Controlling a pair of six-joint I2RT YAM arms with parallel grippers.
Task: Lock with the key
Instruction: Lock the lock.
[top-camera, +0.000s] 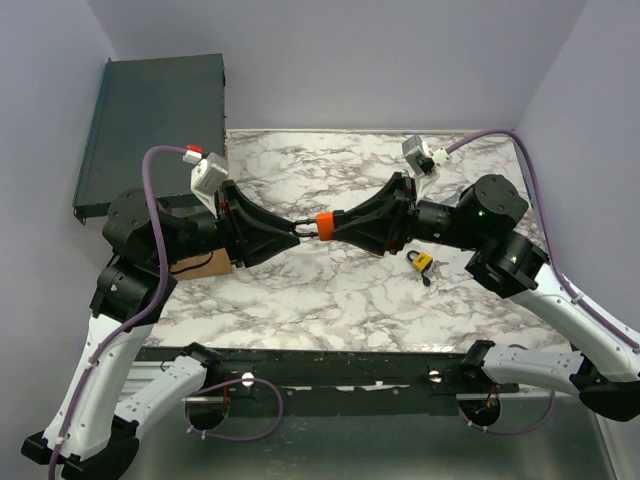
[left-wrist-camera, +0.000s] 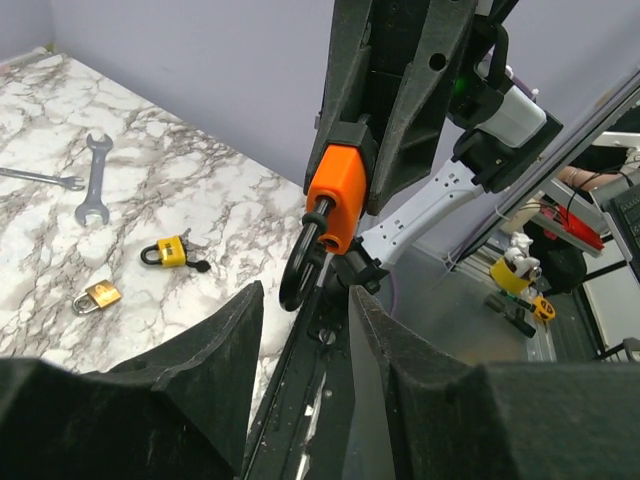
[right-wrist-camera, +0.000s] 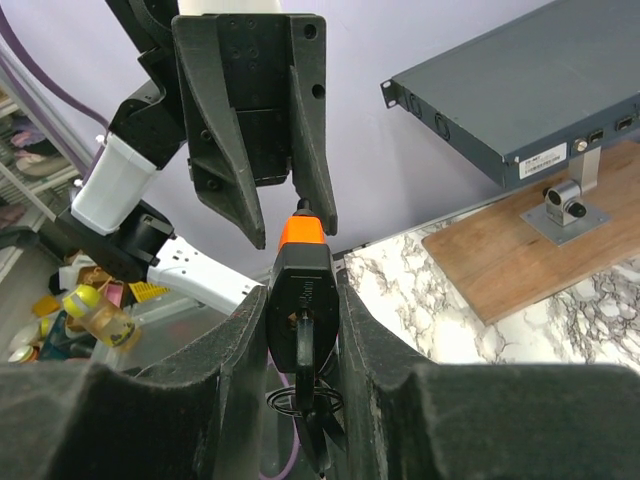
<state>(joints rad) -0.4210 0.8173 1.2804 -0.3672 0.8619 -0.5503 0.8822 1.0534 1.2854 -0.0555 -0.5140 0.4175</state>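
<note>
Orange padlock (top-camera: 323, 226) held in air over the counter's middle, right gripper (top-camera: 337, 226) clamped on its body, left gripper (top-camera: 296, 229) fingers parted around its shackle (left-wrist-camera: 298, 270), yellow padlock (top-camera: 420, 262) lay toward the right edge.

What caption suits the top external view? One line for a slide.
The right hand holds an orange padlock above the marble table, the left hand meeting it.
</note>
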